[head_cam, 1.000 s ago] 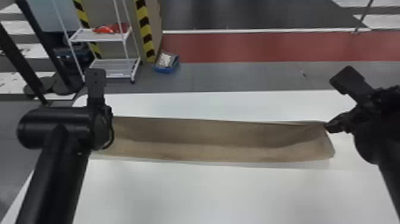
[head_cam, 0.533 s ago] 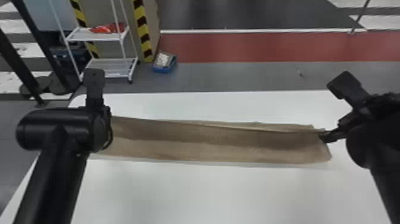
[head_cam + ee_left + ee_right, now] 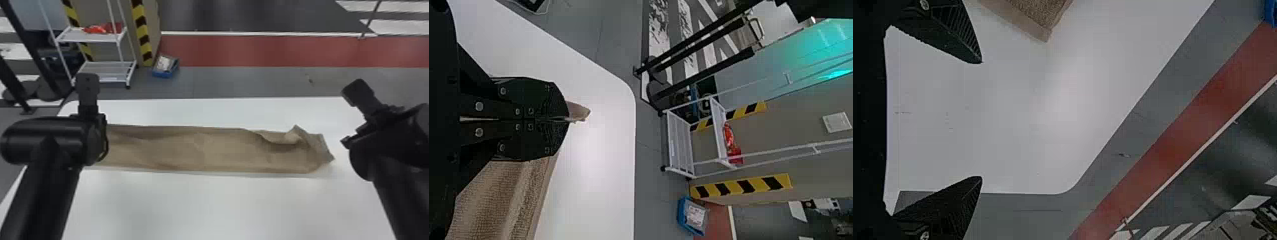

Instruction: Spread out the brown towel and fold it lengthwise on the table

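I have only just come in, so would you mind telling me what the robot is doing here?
The robot is handling a long brown cloth towel, laid in a narrow strip across the white table. Its black left gripper is shut on the towel's left end; its black right gripper is open beyond the other end, holding nothing. That right end is rumpled and not yet flat.
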Motion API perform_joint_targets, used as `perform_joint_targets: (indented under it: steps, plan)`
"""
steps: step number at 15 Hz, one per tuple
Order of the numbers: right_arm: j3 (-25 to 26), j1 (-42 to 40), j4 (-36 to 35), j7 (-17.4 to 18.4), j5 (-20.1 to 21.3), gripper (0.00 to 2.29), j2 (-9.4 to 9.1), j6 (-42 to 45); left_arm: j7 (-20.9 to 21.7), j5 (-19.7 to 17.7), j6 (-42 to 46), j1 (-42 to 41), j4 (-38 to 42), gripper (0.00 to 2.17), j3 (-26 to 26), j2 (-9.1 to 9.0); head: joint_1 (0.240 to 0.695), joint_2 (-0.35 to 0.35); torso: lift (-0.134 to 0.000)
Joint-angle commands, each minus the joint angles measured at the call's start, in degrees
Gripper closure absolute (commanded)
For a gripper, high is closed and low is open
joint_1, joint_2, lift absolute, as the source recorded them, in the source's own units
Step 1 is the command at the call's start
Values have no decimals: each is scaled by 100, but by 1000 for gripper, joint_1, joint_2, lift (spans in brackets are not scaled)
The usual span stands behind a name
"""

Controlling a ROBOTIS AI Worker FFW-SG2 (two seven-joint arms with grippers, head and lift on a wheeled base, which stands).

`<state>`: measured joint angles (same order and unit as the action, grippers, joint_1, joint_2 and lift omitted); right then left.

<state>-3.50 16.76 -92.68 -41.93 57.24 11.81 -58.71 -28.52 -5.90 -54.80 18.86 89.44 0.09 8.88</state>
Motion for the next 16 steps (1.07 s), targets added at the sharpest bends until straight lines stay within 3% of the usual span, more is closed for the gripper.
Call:
perform_joint_targets:
  steps: [1,4,6,8,10,16]
  plan:
    - [-63,73,136,167,-20,60,-83,-14,5,1,35,13,-32,1669,0,0,695,-17,-125]
    - [-28,-6,101,176,-29,63,-83,-190,5,1,52,-14,-32,1666,-35,0,695,-14,-125]
    - [7,-200,-145,176,-46,66,-47,-331,75,1,334,-58,-23,1129,-71,0,695,-16,-125]
    - [86,-463,-505,167,-134,66,23,-559,66,1,474,-137,48,-2,-132,8,695,-27,-125]
    - [236,-710,-795,141,-205,66,84,-594,66,1,1336,-436,188,-2,-158,26,695,-36,-125]
    - [781,-1167,-1182,106,-530,66,164,-629,101,1,1336,-523,329,36,-132,52,695,-75,-125]
